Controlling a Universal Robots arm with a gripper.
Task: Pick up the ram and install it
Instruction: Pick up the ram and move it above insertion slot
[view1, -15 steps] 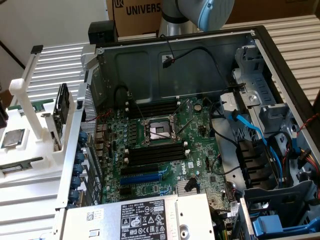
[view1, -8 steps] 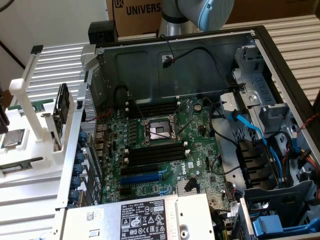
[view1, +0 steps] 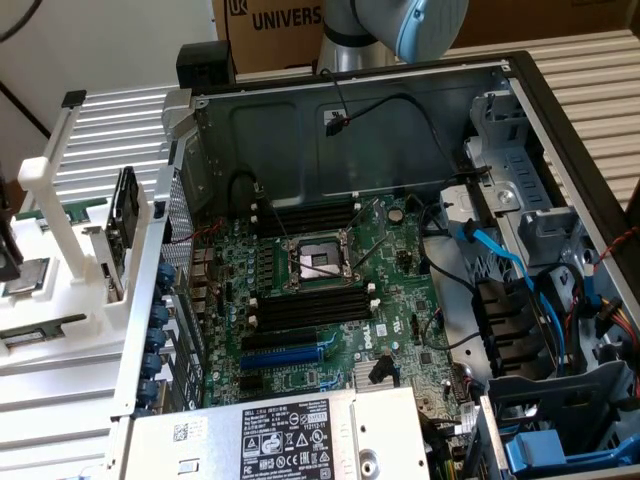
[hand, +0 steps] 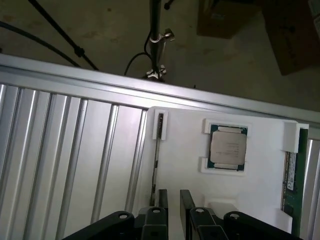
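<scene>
Here the tool hangs fingers apart, empty — the ram lies near the processor.

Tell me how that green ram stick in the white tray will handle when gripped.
The ram stick looks thin and flat, so probably light and fairly stiff. Its bare board suggests it's fragile; squeeze gently. White holders cradle its ends, so it may snag when lifted.

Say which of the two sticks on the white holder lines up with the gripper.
The thin dark stick seen edge-on, straight ahead of the gripper; the green labelled ram lies to the right of the processor chip.
</scene>
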